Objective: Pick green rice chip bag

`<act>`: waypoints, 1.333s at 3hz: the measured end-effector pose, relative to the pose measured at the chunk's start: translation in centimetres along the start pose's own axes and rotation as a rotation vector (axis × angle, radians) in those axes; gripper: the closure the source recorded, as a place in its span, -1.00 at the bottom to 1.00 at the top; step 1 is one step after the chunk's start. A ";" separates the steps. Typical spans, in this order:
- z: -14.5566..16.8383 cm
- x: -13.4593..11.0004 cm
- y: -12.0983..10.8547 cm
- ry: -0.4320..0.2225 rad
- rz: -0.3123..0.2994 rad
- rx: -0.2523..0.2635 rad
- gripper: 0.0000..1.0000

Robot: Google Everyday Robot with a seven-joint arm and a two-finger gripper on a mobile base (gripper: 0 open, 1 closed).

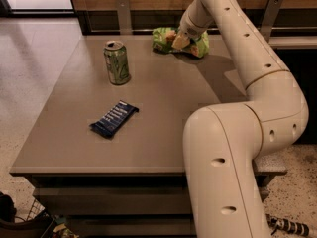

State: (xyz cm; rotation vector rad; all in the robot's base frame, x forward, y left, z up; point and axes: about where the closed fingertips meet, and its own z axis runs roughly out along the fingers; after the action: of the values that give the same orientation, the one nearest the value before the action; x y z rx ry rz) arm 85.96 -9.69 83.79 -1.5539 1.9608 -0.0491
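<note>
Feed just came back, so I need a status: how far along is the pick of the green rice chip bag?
Done: the arm is stretched to the far edge of the table, claw down on the green rice chip bag. In hand: the grasp, which I cannot confirm. Left: the lift; the bag lies on the table.

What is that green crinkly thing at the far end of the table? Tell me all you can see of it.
A bright green snack bag, glossy like plastic, with pale patches. It lies crumpled near the far edge of the grey table. The robot's gripper is down on its middle, hiding that part; whether it grips the bag does not show.
</note>
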 end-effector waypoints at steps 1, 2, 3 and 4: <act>-0.1 0.0 0.0 0.000 0.000 0.000 1.00; -0.6 -0.4 -0.2 0.005 -0.010 0.009 1.00; -4.1 -3.0 -1.6 0.036 -0.076 0.071 1.00; -7.2 -5.2 -2.7 0.054 -0.127 0.133 1.00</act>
State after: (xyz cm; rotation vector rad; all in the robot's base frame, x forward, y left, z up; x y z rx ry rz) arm 85.36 -8.34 93.02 -1.6020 1.8573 -0.2719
